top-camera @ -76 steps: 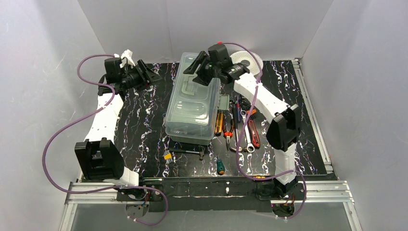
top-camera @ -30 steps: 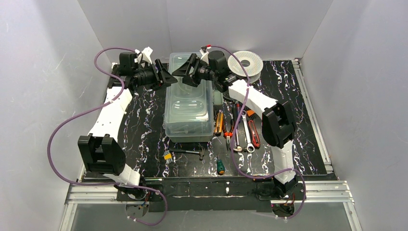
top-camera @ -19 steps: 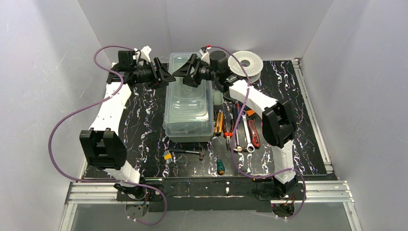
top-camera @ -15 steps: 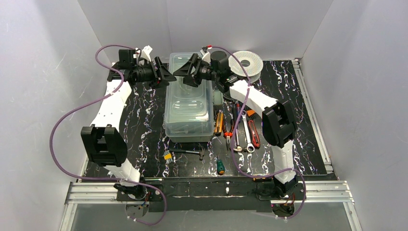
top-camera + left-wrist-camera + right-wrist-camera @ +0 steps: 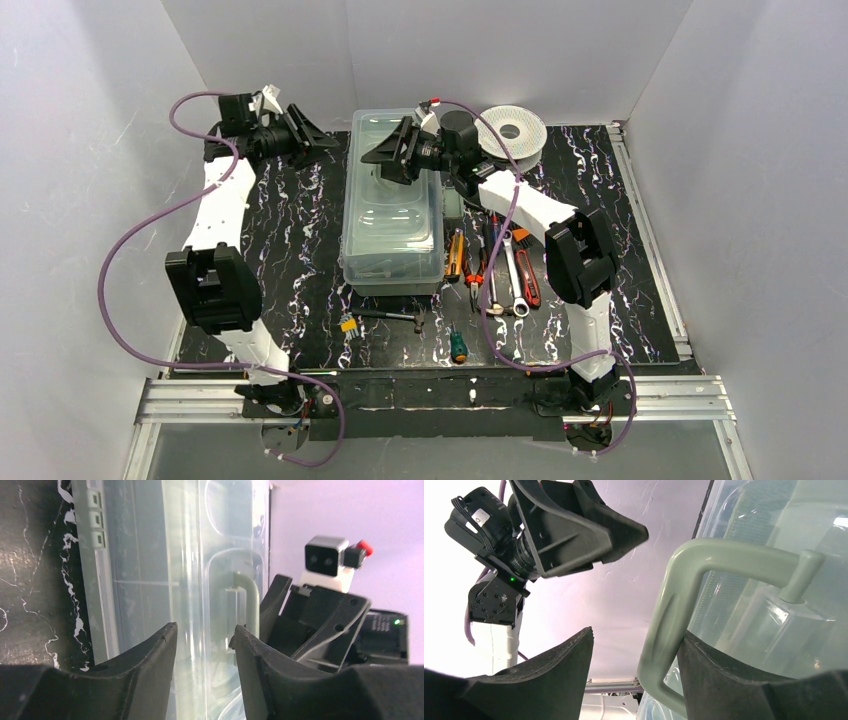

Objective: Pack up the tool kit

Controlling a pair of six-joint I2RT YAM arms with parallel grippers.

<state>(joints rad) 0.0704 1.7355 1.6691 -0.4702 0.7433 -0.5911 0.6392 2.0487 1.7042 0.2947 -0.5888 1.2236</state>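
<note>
The right gripper [image 5: 636, 635] hangs over the far end of the toolbox with its jaws apart, straddling one leg of the pale green handle [image 5: 724, 555]. One finger [image 5: 734, 690] lies against the handle's inner side. The other finger stands clear of it, so nothing is clamped yet. The handle belongs to the clear lid [image 5: 395, 215], which lies flat and shut on the toolbox [image 5: 392, 280] in the middle of the table [image 5: 300, 260]. The left gripper [image 5: 204, 628] hovers off the box's far left corner without touching it, its jaws partly open and empty.

The step in hand looks like taking the handle to raise the lid. To do it well, the right gripper should close squarely across the straight bar rather than on the curved corner, where the fingers could slide off. It should then follow the lid's own swing rather than pull straight up, since that would likely drag the whole box. Which edge the lid hinges on cannot be told. The left gripper is well placed to steady the base. The hand tools [image 5: 505, 270] lie just right of the box, so the box should not shift that way.
</note>
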